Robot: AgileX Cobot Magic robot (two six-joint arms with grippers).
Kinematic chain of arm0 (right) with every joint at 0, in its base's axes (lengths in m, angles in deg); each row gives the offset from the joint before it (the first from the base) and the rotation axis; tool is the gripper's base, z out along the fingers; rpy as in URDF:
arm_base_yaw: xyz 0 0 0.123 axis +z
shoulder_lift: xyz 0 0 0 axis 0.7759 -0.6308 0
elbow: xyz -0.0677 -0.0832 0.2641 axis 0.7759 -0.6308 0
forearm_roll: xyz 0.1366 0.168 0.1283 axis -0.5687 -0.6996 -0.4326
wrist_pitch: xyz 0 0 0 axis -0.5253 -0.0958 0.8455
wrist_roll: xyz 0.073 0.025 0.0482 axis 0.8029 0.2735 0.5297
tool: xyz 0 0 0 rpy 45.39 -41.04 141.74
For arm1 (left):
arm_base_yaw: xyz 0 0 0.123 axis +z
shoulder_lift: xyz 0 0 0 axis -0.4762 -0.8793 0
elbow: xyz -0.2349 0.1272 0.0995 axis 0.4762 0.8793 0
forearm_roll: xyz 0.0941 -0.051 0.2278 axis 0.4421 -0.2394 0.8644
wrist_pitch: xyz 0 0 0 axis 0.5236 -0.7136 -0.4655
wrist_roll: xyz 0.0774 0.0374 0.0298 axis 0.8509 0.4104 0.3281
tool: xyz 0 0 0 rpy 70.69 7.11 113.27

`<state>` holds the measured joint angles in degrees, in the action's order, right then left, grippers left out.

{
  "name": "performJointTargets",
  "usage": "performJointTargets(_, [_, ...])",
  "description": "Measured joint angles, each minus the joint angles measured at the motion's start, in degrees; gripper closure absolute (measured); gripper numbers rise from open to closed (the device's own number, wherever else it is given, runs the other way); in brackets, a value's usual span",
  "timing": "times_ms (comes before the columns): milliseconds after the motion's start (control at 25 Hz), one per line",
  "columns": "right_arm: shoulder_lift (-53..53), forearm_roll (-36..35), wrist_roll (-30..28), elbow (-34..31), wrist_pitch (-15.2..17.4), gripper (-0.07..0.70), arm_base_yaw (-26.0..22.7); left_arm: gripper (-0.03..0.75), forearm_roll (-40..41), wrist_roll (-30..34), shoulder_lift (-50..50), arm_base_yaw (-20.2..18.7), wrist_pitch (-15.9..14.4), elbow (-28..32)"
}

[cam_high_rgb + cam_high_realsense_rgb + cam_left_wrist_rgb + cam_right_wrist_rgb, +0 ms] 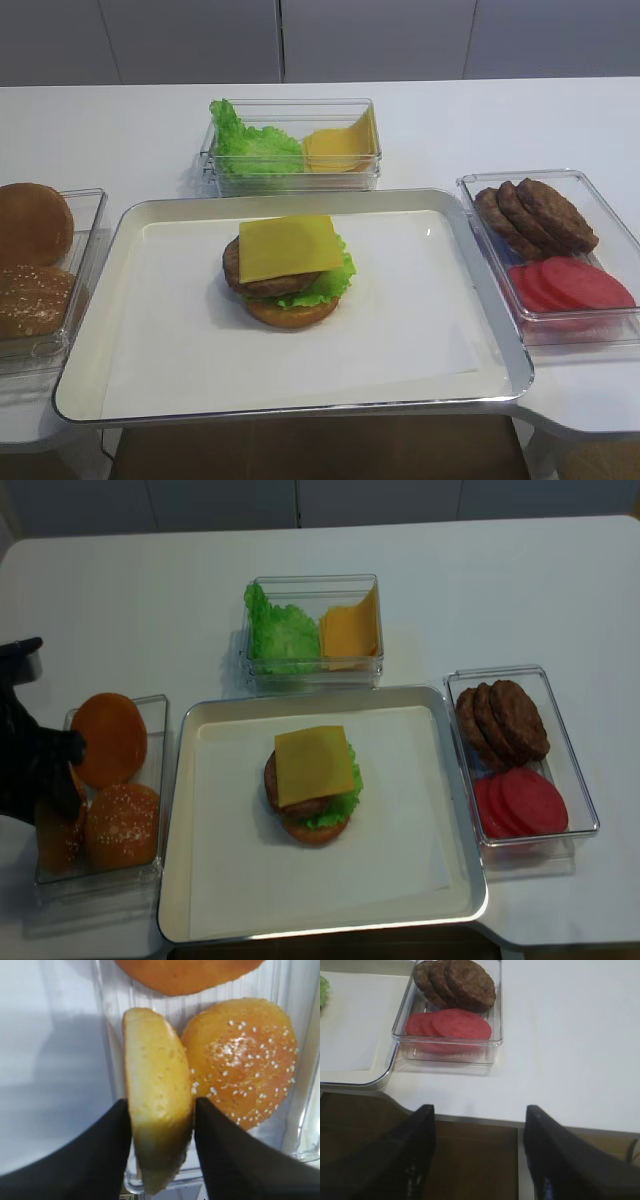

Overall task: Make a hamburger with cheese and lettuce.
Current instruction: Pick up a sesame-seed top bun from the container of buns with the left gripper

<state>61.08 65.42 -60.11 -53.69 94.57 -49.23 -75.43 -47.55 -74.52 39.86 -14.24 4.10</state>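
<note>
Burger mostly built; top bun is what's left, going by the stack.

Far left: bun box [100, 875] on the worktop [560, 590], holding a plain bun [108, 738], a seeded bun [240, 1062] and a bun half [157, 1095] stood on edge. Left hand [161, 1127] is down in this box, its two fingers pressing either side of the edge-up half, so clamped on it, or very nearly; not lifted clear. The half sits hard against the box's left wall, seeded bun touching its right side. Tight spot; straight up looks like the only free way out.

Middle: tray [150, 400] with the hamburger [288, 272] near its centre: base bun, lettuce [325, 285] frilling out on the right, patty, cheese [288, 246] on top, corners overhanging. No lid on it. Bare tray all round the stack, so an approach from the left over the tray rim looks open. Behind the tray, a greens-and-cheese box [290, 180], well apart from the stack.

Right: box of patties [535, 215] and tomato slices [570, 285], just beside the tray's right rim. Right hand [480, 1155] hangs off the worktop's front edge, fingers apart, holding nothing, out of the way.
</note>
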Motion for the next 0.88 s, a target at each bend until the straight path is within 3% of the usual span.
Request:
performJointTargets(200, [0.0, 0.0, 0.0, 0.0, 0.0, 0.188, 0.0, 0.482, 0.3, 0.0, 0.0, 0.0, 0.0, 0.0])
performJointTargets(880, [0.0, 0.0, 0.0, 0.0, 0.0, 0.188, 0.0, 0.487, -1.0, 0.0, 0.6, 0.0, 0.0, -2.7])
